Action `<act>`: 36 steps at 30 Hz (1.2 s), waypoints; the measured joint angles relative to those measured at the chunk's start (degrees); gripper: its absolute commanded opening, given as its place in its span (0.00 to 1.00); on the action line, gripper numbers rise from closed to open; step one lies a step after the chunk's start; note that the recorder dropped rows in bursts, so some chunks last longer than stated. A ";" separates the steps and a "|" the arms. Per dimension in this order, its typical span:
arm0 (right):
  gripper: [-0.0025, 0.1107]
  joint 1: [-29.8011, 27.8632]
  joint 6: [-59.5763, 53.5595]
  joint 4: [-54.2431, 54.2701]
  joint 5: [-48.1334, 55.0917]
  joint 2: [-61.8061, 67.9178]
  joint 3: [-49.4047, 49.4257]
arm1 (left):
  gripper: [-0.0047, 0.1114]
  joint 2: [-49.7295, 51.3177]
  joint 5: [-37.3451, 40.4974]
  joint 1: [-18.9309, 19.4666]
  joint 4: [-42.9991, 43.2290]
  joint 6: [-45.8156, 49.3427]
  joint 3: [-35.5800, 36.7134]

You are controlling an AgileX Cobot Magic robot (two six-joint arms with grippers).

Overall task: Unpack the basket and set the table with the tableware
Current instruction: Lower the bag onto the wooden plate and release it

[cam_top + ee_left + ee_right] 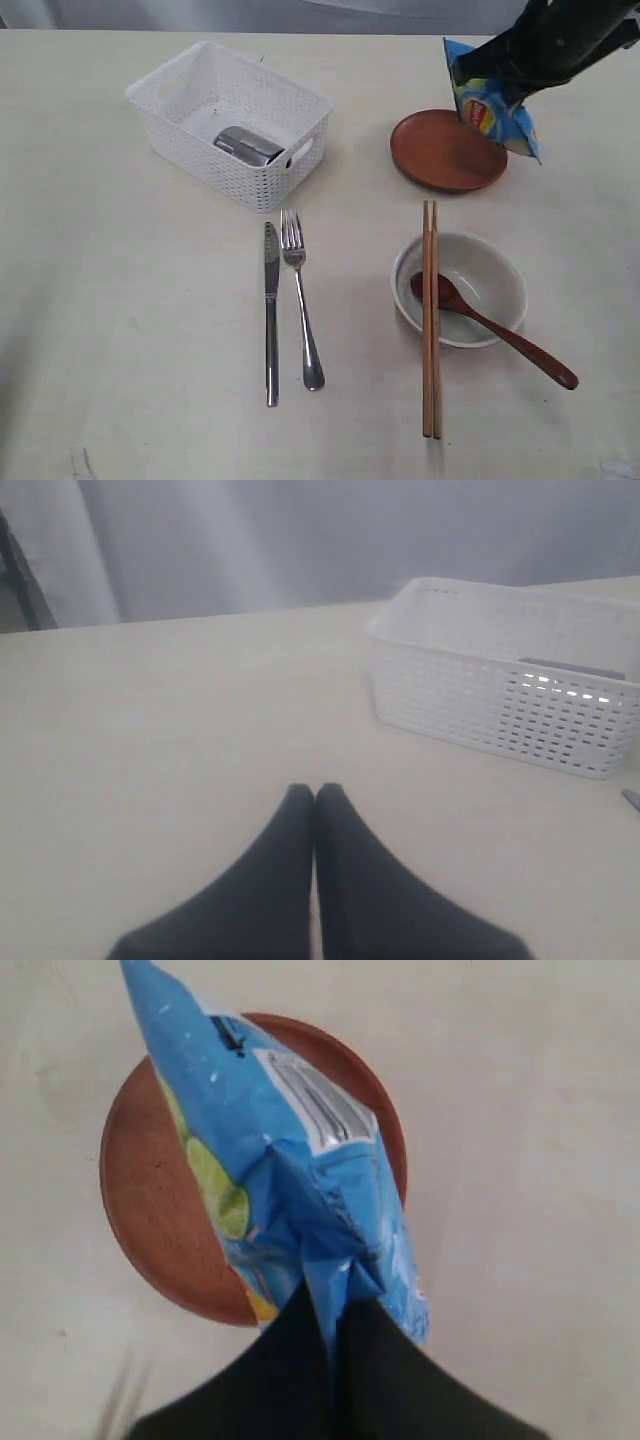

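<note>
Upper right, the right hand (497, 88) pinches a blue snack packet (492, 112) hanging over the wooden plate (435, 160). The left hand (315, 793) is pressed closed, empty. The basket (185, 135), upper left, holds a steel cup (247, 146). Probably best: lower the packet to the plate's centre before letting go.

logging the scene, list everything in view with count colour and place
table: 1, pale cream, under everything
basket: 1, white, far left
steel cup: 1, silver, lying in basket
knife: 1, steel, in front of basket
fork: 1, steel, right beside knife
bowl: 1, off-white, near right
spoon: 1, dark red-brown, head in bowl
chopsticks: 2, wooden, across bowl's left side
plate: 1, brown, behind bowl
snack packet: 1, blue, held over plate
left jaws: black, shut, empty, over bare table
right jaws: black, shut on snack packet
</note>
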 measured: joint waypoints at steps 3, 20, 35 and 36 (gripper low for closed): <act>0.02 0.34 -0.11 -0.16 -4.80 1.78 0.13 | 0.04 0.00 0.00 0.00 0.00 0.00 0.00; 0.02 0.60 2.05 -12.40 -17.98 6.12 0.65 | 0.04 0.00 0.00 0.00 0.00 0.00 0.00; 0.02 0.60 -1.81 -12.50 -17.69 6.12 4.85 | 0.04 0.00 0.00 0.00 0.00 0.00 0.00; 0.03 0.60 -1.95 -12.50 -17.69 6.12 4.85 | 0.04 0.00 0.00 0.00 0.00 0.00 0.00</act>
